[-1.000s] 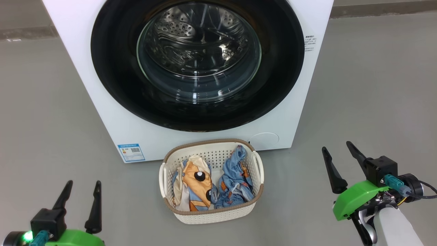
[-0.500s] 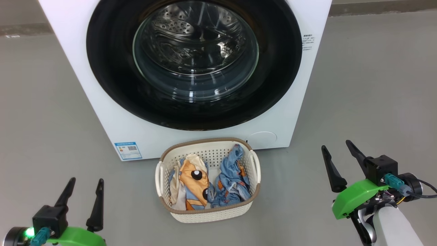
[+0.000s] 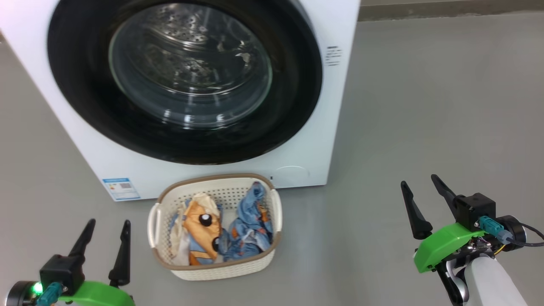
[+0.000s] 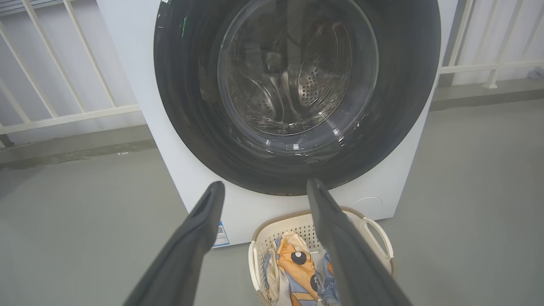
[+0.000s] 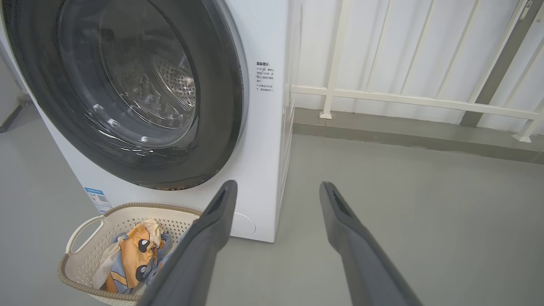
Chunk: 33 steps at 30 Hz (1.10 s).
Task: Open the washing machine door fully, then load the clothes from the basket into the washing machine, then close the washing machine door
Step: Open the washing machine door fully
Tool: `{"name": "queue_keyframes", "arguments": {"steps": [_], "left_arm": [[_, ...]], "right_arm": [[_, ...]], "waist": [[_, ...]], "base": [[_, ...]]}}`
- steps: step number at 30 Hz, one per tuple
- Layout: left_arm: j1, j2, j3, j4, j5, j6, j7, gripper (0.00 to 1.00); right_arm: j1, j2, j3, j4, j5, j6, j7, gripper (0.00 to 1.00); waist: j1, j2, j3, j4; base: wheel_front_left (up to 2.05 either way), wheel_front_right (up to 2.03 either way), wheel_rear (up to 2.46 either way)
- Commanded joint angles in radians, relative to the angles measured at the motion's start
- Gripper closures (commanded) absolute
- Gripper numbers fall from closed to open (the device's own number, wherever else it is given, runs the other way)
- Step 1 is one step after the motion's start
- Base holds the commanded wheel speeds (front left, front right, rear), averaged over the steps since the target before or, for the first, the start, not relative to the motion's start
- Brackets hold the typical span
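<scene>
Since a second ago the whole head view has shifted, so the camera has turned. The washing machine now sits upper left, not upper centre. The washing machine door is shut. The basket stands lower centre-left, just before the machine, with the clothes inside. The left gripper, lower left, and the right gripper, lower right, keep their places, both spread wide and empty.

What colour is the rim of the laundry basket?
Brown with a woven look, topping the cream perforated basket; the head view shows it best.
</scene>
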Motion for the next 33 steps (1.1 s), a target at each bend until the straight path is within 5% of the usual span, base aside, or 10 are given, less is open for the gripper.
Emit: {"name": "queue_keyframes", "arguments": {"steps": [1, 12, 33], "left_arm": [[-0.05, 0.015, 0.041, -0.034, -0.012, -0.002, -0.007, 0.0], [-0.024, 0.001, 0.043, -0.076, 0.008, -0.001, -0.007, 0.0], [0.004, -0.027, 0.072, -0.104, 0.021, -0.005, -0.007, 0.0]], "right_arm": [[-0.036, 0.0, 0.017, -0.023, 0.003, 0.002, -0.013, 0.0], [-0.032, 0.004, 0.015, -0.033, 0.02, 0.002, -0.022, 0.0], [-0.018, 0.002, 0.015, -0.042, 0.038, 0.002, -0.023, 0.0]], "waist": [[0.0, 0.0, 0.0, 0.0], [0.0, 0.0, 0.003, 0.002], [0.0, 0.0, -0.007, 0.01]], "base": [[1.24, 1.18, -2.42], [0.74, 0.74, -1.48], [0.03, 0.03, -0.06]]}}
